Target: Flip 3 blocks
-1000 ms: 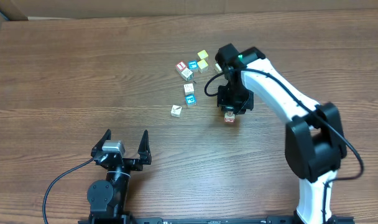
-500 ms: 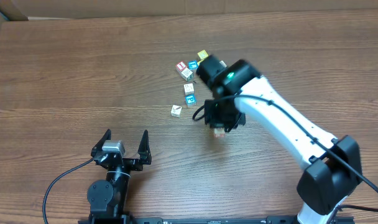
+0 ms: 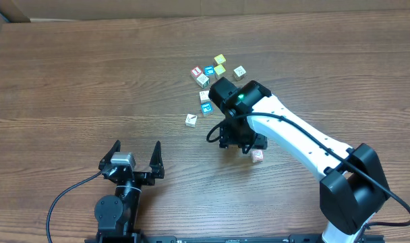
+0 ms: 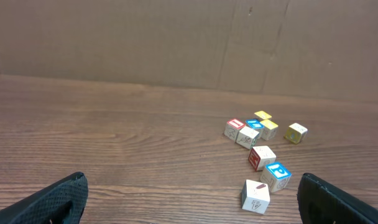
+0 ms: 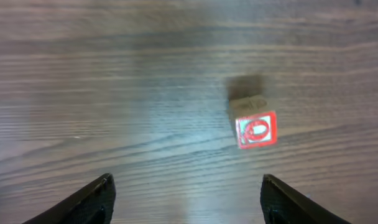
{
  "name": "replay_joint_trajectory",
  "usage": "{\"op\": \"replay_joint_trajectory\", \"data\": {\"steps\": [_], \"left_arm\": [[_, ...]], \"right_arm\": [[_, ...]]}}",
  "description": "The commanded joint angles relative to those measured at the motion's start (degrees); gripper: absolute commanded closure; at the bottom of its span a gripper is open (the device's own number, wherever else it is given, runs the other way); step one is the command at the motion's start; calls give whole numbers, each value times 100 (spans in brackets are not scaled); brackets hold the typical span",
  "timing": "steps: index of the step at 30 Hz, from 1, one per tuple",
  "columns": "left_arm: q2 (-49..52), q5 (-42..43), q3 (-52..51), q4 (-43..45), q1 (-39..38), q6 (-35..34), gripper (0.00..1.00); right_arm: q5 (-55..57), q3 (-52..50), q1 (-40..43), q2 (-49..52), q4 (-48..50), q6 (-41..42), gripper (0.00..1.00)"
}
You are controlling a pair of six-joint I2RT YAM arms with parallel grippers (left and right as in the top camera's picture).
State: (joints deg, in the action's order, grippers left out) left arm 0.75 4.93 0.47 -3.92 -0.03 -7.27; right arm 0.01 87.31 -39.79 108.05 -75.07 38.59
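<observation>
Brown wood-grain table (image 3: 70, 81), smooth, mostly matt with a soft sheen near the right arm (image 3: 293, 137). Pale bare wood on the blocks (image 3: 205, 96), with printed colour panels (red-framed and slightly glossy on the lone block (image 5: 256, 127)). Glossy white plastic on that arm, matt black on the jaws. Dull brown cardboard (image 4: 176, 43) far behind.

A scatter of small cubes (image 4: 262, 157) is seen on the wooden counter (image 4: 114, 137), ahead and right of the wide-spread left hand (image 4: 192, 202).
</observation>
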Motion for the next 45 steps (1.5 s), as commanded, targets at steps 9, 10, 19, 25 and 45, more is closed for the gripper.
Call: {"op": "replay_joint_trajectory", "data": {"steps": [9, 10, 19, 25, 45], "left_arm": [[-48, 2, -20, -15, -33, 90, 0], [-48, 0, -20, -15, -33, 90, 0], [-48, 2, -20, -15, -33, 90, 0], [-48, 2, -20, -15, -33, 90, 0], [-48, 0, -20, -15, -33, 90, 0]], "right_arm": [[251, -658, 533, 7, 166, 13, 27], [249, -664, 623, 9, 188, -111, 28], [-922, -1311, 857, 9, 901, -1641, 32], [-863, -1902, 761, 9, 1613, -1635, 44], [-592, -1899, 761, 7, 2059, -1587, 62]]}}
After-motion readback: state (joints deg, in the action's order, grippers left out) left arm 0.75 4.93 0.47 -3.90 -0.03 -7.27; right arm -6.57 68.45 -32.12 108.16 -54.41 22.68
